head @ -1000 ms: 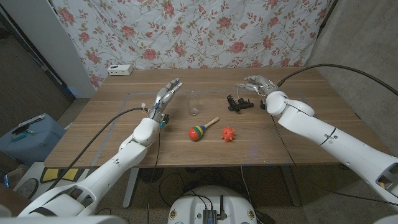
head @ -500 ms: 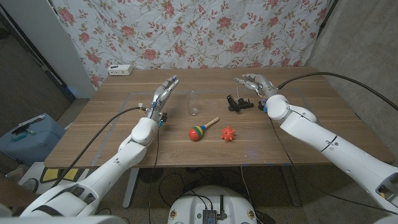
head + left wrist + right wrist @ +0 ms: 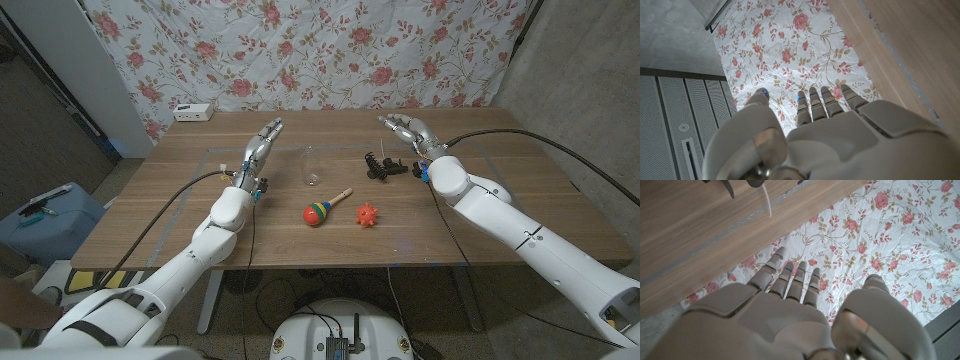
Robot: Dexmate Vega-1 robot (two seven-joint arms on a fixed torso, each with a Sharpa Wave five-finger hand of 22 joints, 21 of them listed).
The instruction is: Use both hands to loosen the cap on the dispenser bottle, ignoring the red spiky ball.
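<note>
Both hands have drifted a little farther from the robot since the earlier frames, fingers spread and holding nothing. The left hand hovers left of the clear dispenser bottle, which stands upright near the worktop middle; the right hand hangs further off to its right, beyond a black pump piece. The left hand looks nearer. The red spiky ball sits nearer the robot, apart.

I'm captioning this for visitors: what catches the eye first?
Two white robot arms reach over a wooden table, the left hand and right hand raised and open either side of a clear bottle. Nearer the front lie a striped maraca and a red spiky ball.
</note>
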